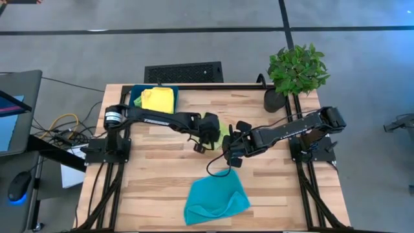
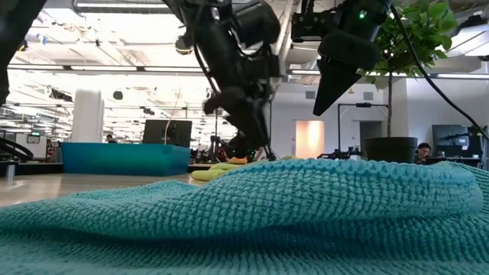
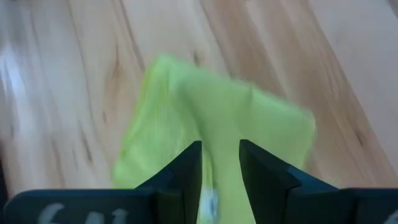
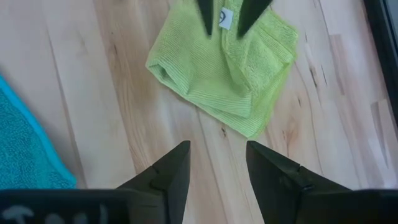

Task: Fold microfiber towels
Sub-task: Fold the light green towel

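The left gripper (image 3: pixel 221 155) is part open and empty above the lime green towel (image 4: pixel 224 68), while the right gripper (image 4: pixel 217 165) is hovering open and empty, probably needing to pin the cloth next.

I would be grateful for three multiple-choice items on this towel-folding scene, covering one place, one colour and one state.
1. Where does the yellow towel lie?
A. In the dark-teal tray at the table's back left
B. Under the potted plant
C. On the teal towel

2. What colour is the towel below the left gripper?
A. Teal
B. Lime green
C. Yellow

3. How stands the right gripper?
A. Shut on the teal towel
B. Shut on the lime towel
C. Open, holding nothing

Answers: 1 A, the high view shows yellow cloth inside the tray. 2 B, the left wrist view shows the lime green towel lying below the open jaws. 3 C, the right wrist view shows bare wood between its jaws.
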